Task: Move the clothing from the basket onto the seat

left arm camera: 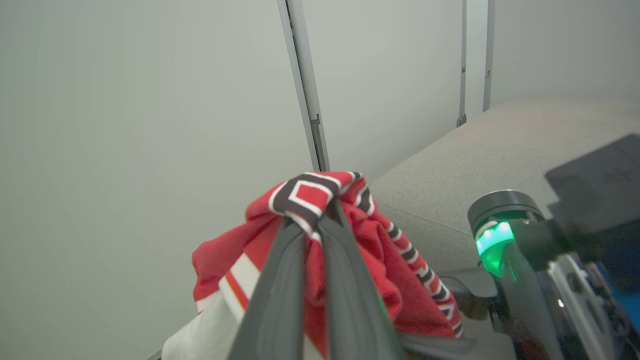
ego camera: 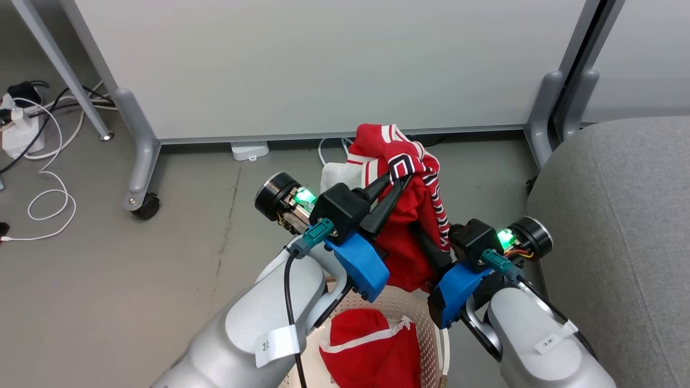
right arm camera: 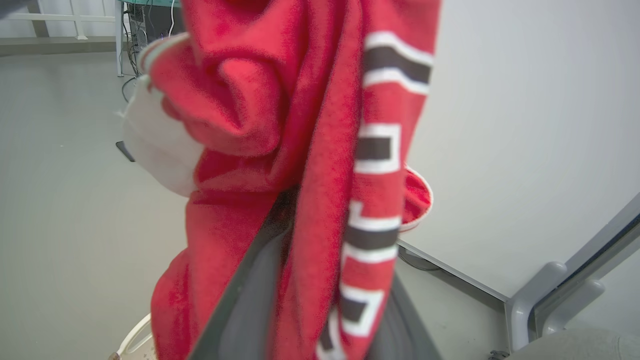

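A red garment of the clothing point(ego camera: 409, 253) with black-and-white striped trim hangs above the basket point(ego camera: 434, 328), a bit of white fabric point(ego camera: 345, 175) bunched behind it. My left gripper point(ego camera: 401, 180) is shut on its top fold, and the left wrist view shows the fingertips point(left arm camera: 300, 235) pinching the trim point(left arm camera: 305, 192). My right gripper point(ego camera: 423, 237) reaches into the hanging cloth lower down; in the right wrist view its fingers point(right arm camera: 250, 300) straddle a fold point(right arm camera: 310, 260) that hides their tips. Another red garment point(ego camera: 372, 350) lies in the basket. The grey seat point(ego camera: 620, 242) is at the right.
A white partition panel point(ego camera: 323, 64) stands close behind, on grey feet, with a caster point(ego camera: 145, 206) at the left. White cables and a power strip point(ego camera: 21, 134) lie on the floor at far left. Bare grey floor point(ego camera: 188, 269) stretches left of the basket.
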You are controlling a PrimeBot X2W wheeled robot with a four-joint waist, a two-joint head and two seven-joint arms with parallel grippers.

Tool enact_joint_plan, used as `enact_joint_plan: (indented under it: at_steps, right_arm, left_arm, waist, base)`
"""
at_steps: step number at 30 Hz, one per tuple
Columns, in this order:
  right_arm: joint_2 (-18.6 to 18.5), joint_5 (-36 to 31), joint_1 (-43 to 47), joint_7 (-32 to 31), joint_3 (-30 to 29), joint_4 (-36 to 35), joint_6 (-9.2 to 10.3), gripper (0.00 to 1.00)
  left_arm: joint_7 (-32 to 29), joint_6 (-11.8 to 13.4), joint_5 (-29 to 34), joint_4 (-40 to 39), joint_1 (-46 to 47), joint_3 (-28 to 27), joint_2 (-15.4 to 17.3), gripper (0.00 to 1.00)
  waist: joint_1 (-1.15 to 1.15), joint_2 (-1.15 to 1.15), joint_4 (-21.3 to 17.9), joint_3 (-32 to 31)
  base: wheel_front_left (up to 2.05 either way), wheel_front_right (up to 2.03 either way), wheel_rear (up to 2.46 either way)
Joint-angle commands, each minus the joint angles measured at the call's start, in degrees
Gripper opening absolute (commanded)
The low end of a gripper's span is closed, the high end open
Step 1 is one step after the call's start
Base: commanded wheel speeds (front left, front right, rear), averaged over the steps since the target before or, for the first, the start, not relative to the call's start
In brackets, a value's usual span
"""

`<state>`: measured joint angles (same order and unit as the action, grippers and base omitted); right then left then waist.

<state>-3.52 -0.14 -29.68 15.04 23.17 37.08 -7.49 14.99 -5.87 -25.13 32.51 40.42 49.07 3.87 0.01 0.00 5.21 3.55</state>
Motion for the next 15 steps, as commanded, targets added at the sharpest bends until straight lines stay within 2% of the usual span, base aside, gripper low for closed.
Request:
enact_joint_plan:
  at_steps: [1, 15]
  right_arm:
    - [0.2, 0.5, -1.0, 0.2, 0.2, 0.1, -0.01, 0.00]
    - [0.5, 2.3, 0.1, 0.2, 0.4, -0.8, -0.01, 0.00]
  left_arm:
    - [0.3, -0.1, 0.4, -0.2, 0.8, -0.1, 0.0, 0.00]
    - [0.3, -0.5, 0.8, 0.9, 0.8, -0.6, 0.1, 0.00]
  waist:
    - [-0.01, 0.00, 0.0, 0.1]
    - [-0.01, 0.00, -0.6, 0.2]
  base:
    - [0.00, 0.00, 0.00]
    - [0.00, 0.00, 0.00]
